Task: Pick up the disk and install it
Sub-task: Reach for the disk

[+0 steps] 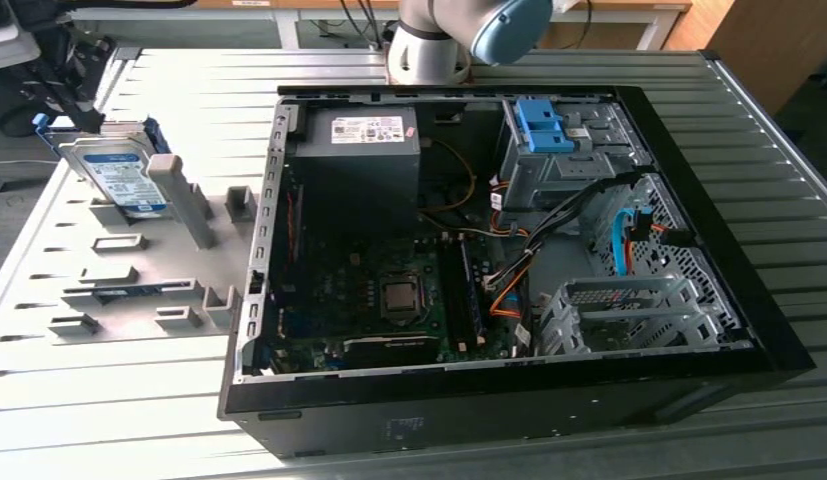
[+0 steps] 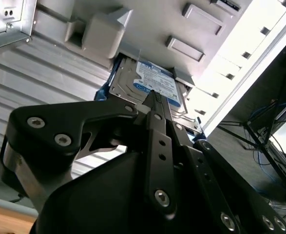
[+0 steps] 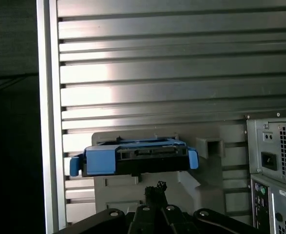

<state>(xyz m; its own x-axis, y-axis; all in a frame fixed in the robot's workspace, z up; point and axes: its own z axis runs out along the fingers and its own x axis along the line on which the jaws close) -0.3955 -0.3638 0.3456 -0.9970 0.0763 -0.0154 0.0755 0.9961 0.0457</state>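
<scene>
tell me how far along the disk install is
Nothing looks done yet: the disk stands upright in the grey rack, outside the open computer case. In hand: the pincer sits right at the disk's edge. Left: lifting it out and installing it.

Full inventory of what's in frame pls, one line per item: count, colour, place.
silver-grey rectangular hard disk: 1, silver-grey with blue plastic rails, upright in the fixture, exterior view's left.
grey slotted fixture plate: 1, grey, on the table beside the case.
open black computer case: 1, black, mid-table.
grey power supply box: 1, grey with white sticker, inside the case.
blue plastic bracket: 1, blue, atop the grey cage in the case.
ribbed metal table: 1, silver, under everything.
robot arm: 1, grey and blue, behind the case.
black end effector: 1, black, at the disk's edge, contact unclear.
</scene>
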